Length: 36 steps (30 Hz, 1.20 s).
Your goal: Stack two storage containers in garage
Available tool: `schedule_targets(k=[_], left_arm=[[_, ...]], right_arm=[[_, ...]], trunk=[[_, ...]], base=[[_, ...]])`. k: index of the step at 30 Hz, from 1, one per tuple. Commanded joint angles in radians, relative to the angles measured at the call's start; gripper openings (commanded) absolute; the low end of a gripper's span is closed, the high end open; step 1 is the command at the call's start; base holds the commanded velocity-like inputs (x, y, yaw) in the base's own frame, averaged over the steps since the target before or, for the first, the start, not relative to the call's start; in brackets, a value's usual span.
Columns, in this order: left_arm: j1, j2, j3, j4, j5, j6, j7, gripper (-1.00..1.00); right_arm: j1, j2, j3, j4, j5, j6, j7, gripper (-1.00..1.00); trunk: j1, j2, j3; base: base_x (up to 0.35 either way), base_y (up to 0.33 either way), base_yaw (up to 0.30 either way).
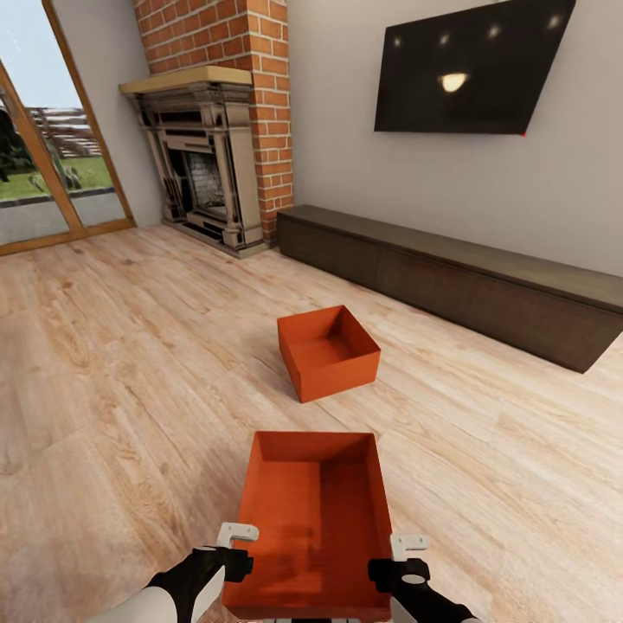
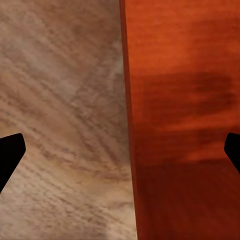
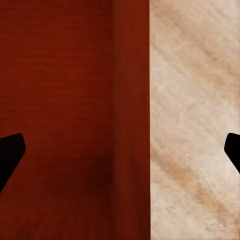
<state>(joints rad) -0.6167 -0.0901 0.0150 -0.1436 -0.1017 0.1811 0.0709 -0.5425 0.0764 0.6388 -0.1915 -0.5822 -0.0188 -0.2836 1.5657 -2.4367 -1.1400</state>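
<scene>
Living room with a pale wood plank floor (image 1: 112, 363). Near orange bin (image 1: 316, 519) sits between the two grippers: left gripper (image 2: 120, 150) wide open, straddling the bin's left wall; right gripper (image 3: 120, 150) wide open, straddling its right wall. Neither has closed on anything. Second orange bin (image 1: 329, 350) lies on the planks farther ahead, well apart. Beyond it: dark low cabinet (image 1: 484, 277), brick fireplace (image 1: 208, 156), wall television (image 1: 472, 65), glass doors (image 1: 43, 164).
</scene>
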Motion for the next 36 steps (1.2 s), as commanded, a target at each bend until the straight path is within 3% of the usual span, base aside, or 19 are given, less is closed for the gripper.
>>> schedule_targets(k=[1, 24, 36], left_arm=[[0.0, 0.0, 0.002, -0.002, -0.01, 0.006, 0.002, 1.0], [0.0, 0.0, 0.002, -0.002, -0.01, 0.006, 0.002, 1.0], [0.0, 0.0, 0.002, -0.002, -0.01, 0.006, 0.003, 1.0]], right_arm=[[0.0, 0.0, 0.009, 0.0, -0.01, -0.002, -0.005, 1.0], [0.0, -0.008, 0.009, 0.0, -0.007, -0.007, -0.003, 1.0], [0.0, -0.029, 0.008, 0.0, -0.01, -0.007, -0.003, 1.0]], trunk=[[0.0, 0.0, -0.002], [0.0, 0.0, -0.007], [0.0, 0.0, -0.007]], base=[[0.0, 0.0, 0.0], [0.0, 0.0, 0.0], [0.0, 0.0, 0.0]])
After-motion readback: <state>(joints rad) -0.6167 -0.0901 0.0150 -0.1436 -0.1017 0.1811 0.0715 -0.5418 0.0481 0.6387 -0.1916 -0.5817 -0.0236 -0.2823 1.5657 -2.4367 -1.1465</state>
